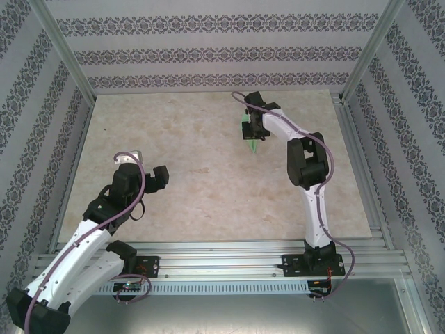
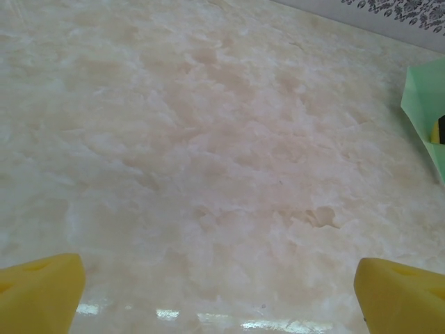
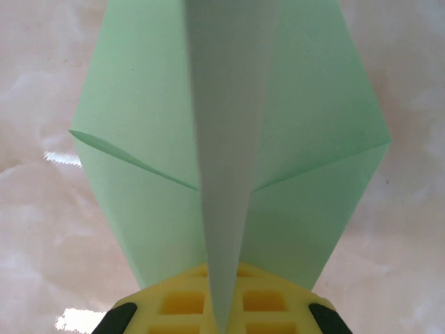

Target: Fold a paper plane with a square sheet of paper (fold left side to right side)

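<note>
The right hand [image 3: 222,309] was clamped on the slim, pale mint-green paper plane [image 3: 139,160] at the beige marbled surface's [image 1: 208,195] far centre. The left hand [image 2: 219,292], fingers apart, hovered over its near left.

You have bare table [image 1: 208,195] across the middle; the paper plane [image 1: 250,135] in the right gripper [image 1: 254,126] obstructs far centre

The paper plane [image 3: 139,139] is cropped by the top edge in the right wrist view, its centre fold blurred; overhead, it is largely masked by the right gripper [image 1: 252,131].
</note>
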